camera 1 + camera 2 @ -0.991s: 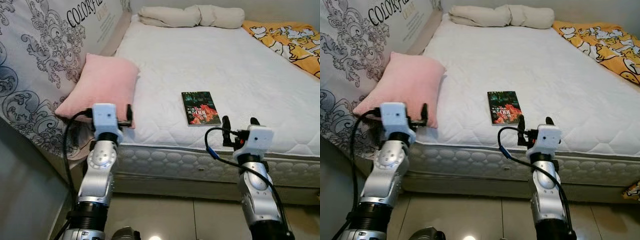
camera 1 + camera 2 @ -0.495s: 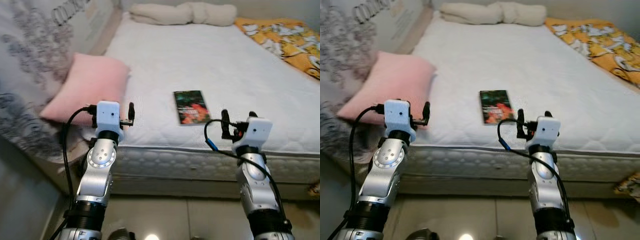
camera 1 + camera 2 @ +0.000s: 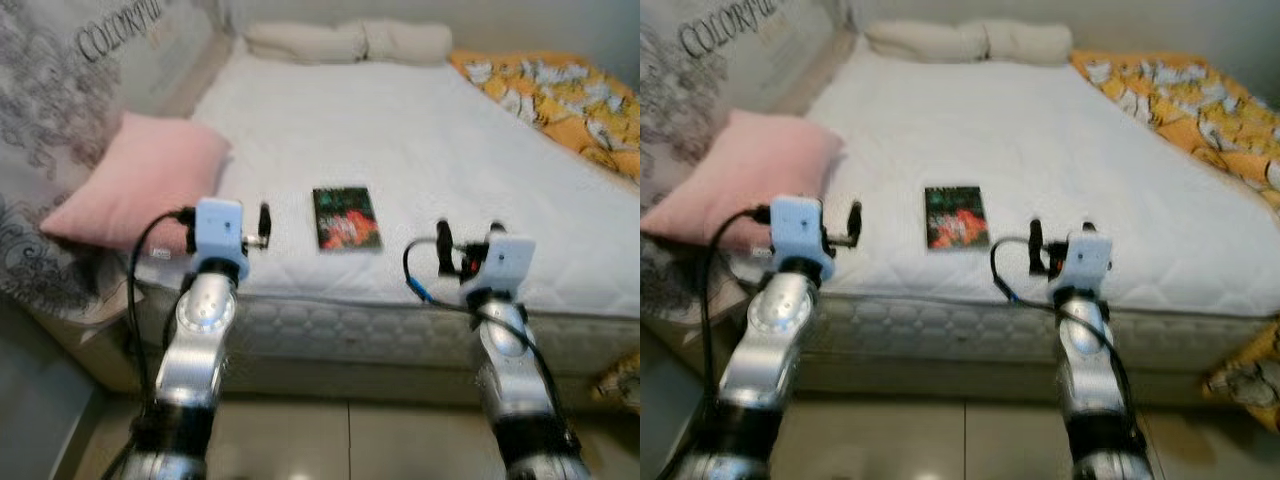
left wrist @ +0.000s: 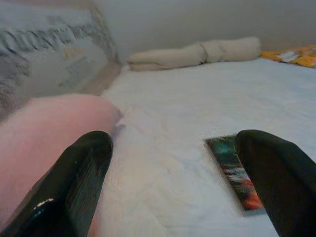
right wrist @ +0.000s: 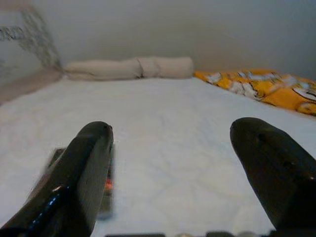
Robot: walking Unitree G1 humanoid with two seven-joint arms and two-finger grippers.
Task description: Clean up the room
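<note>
A dark book (image 3: pixel 345 217) with a red and green cover lies flat on the white mattress (image 3: pixel 420 140), near its front edge. A pink pillow (image 3: pixel 140 180) rests at the mattress's left side. My left gripper (image 3: pixel 220 212) is held up before the bed edge between pillow and book, open and empty. In the left wrist view its fingers (image 4: pixel 84 168) frame the pillow (image 4: pixel 44 133) and the book (image 4: pixel 237 173). My right gripper (image 3: pixel 470 235) hovers to the right of the book, open, nothing between its fingers (image 5: pixel 89 163). The picture is slightly blurred.
Rolled beige bedding (image 3: pixel 350 42) lies at the head of the bed. A yellow patterned blanket (image 3: pixel 560 95) covers the far right. A grey patterned panel (image 3: pixel 60 90) leans along the left side. Tiled floor (image 3: pixel 340 440) runs below the quilted mattress edge (image 3: pixel 350 325).
The whole picture has shifted and blurred as the camera moved; more of the bed's right side shows. Book and pillow lie as before. Both arms keep their raised pose, grippers open.
</note>
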